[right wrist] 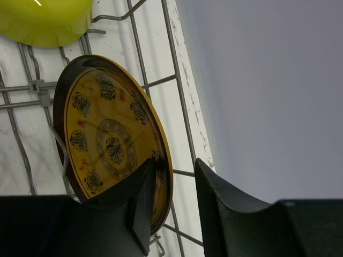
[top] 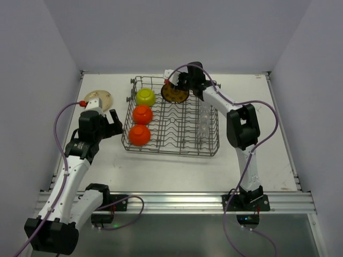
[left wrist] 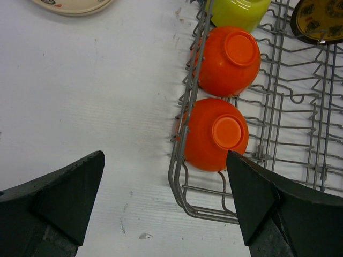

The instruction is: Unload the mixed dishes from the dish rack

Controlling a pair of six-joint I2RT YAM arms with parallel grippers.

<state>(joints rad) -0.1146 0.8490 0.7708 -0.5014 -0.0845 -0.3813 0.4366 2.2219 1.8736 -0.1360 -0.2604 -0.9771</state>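
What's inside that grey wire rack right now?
The dish rack holds a yellow-green bowl, two orange bowls upside down, clear glasses, and a patterned plate with its rim between the right gripper's fingers. Anything behind that arm is hidden.

left jaws wide, right jaws narrowed

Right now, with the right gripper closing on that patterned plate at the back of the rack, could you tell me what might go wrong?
1. The right gripper is closing on the patterned plate only at its rim, so the plate may pivot or slip when lifted.
2. The plate stands between wires of the dish rack; a slanted pull could snag it.
3. The yellow-green bowl sits close beside it and might get knocked.
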